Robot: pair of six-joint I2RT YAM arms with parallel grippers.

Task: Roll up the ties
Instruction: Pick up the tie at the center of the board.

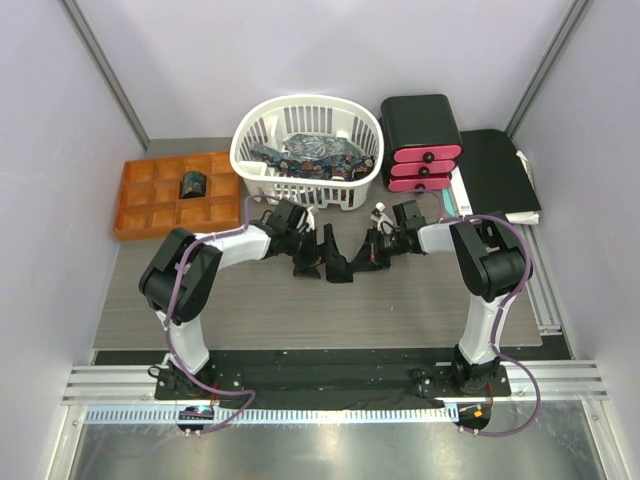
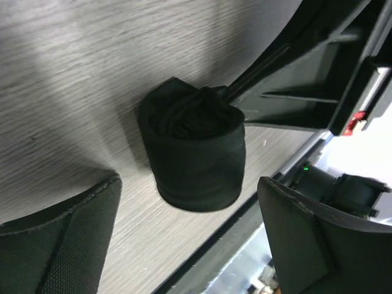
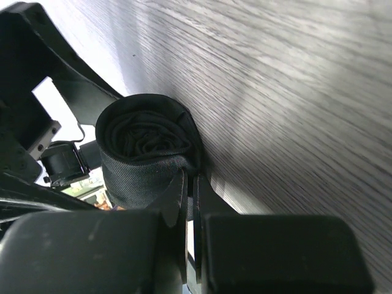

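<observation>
You have the grey wood-grain table (image 1: 400, 310) with a white basket (image 1: 260, 130) at the back, and patterned ties (image 1: 310, 155) lie heaped inside it. To its left is an orange tray (image 1: 140, 200) with a second coiled tie (image 1: 192, 184) in one compartment. To the basket's right are a black box (image 1: 420, 120) with pink drawers and a flat folder (image 1: 495, 170). Both arms meet mid-table at the black rolled tie (image 2: 196, 153), which sits on the table. Your left gripper (image 2: 190, 190) stands wide apart, a finger on either side of the roll, neither touching it. Your right gripper (image 3: 190, 184) is pinched together on the roll's outer wrap, as far as the close view lets you judge.
</observation>
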